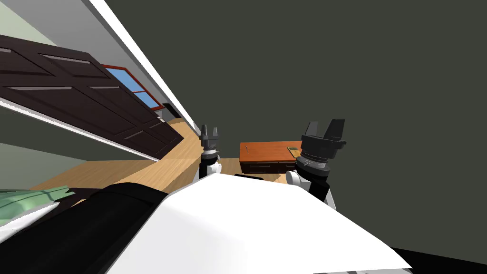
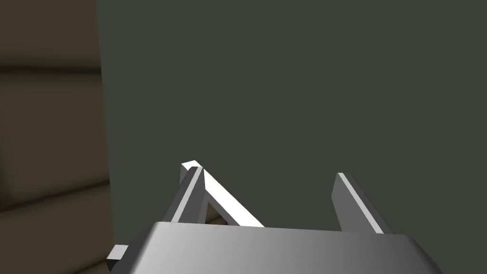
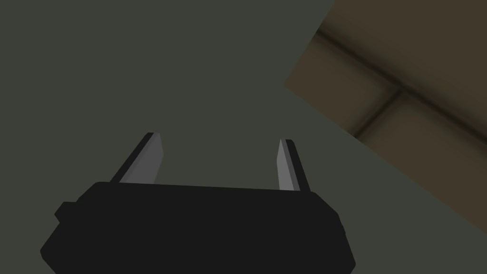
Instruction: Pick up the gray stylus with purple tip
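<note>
Far ahead in the head view, across the wooden floor (image 1: 176,159), stands a reddish-brown desk (image 1: 266,150) with drawers. On the left part of its top lies a thin sliver that I take for the stylus (image 1: 247,149), though it is too small to be sure. A yellowish flat item (image 1: 293,151) lies toward the right end.

The desk is well apart from both arms, so a reach from this spot would likely fall short. I could also close on the wrong item, and a thin thing lying flat may skid or roll away from the blades.

Both forearms are raised. The left gripper (image 1: 209,128) and the right gripper (image 1: 325,124) point up and forward, away from the desk top.

Left wrist view: the fingers (image 2: 356,204) are spread wide, with nothing between them.

Right wrist view: the fingers (image 3: 145,161) likewise stand parted and empty.
</note>
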Motion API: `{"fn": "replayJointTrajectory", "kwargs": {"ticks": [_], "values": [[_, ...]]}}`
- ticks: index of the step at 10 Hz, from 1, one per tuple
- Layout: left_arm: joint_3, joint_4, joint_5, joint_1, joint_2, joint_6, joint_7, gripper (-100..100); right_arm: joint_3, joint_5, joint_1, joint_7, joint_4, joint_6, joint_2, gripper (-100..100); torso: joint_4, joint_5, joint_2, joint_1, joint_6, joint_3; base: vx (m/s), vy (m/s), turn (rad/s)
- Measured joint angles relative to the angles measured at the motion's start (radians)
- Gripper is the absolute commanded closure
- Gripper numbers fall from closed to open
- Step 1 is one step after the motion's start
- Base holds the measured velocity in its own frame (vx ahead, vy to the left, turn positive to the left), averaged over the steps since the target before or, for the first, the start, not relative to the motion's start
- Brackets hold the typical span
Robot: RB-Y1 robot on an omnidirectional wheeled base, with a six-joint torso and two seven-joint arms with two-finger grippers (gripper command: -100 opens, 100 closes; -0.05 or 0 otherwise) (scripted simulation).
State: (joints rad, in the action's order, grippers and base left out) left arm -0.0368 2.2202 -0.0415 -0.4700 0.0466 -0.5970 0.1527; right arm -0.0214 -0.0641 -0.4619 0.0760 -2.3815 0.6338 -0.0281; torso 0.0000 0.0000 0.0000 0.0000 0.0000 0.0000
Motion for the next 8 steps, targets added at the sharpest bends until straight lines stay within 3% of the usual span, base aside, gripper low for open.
{"fn": "replayJointTrajectory", "kwargs": {"ticks": [2,5,8], "values": [[-0.004,0.002,-0.026,-0.020,0.039,0.037,0.015,-100,0.000,0.000,0.000,0.000,0.000,0.000,0.000,0,0.001,0.000,0.006,-0.001,0.000,0.003,-0.103,-0.008,-0.185],[-0.011,-0.056,-0.074,-0.035,0.096,0.095,0.047,-100,0.000,0.000,0.000,0.000,0.000,0.000,0.000,0,0.002,0.000,0.011,-0.002,0.000,0.006,-0.146,-0.029,-0.291],[-0.026,-0.104,-0.114,-0.071,0.144,0.161,0.077,-100,0.000,0.000,0.000,0.000,0.000,0.000,0.000,0,0.002,0.000,0.007,-0.001,0.000,0.004,-0.084,-0.042,-0.309]]}}
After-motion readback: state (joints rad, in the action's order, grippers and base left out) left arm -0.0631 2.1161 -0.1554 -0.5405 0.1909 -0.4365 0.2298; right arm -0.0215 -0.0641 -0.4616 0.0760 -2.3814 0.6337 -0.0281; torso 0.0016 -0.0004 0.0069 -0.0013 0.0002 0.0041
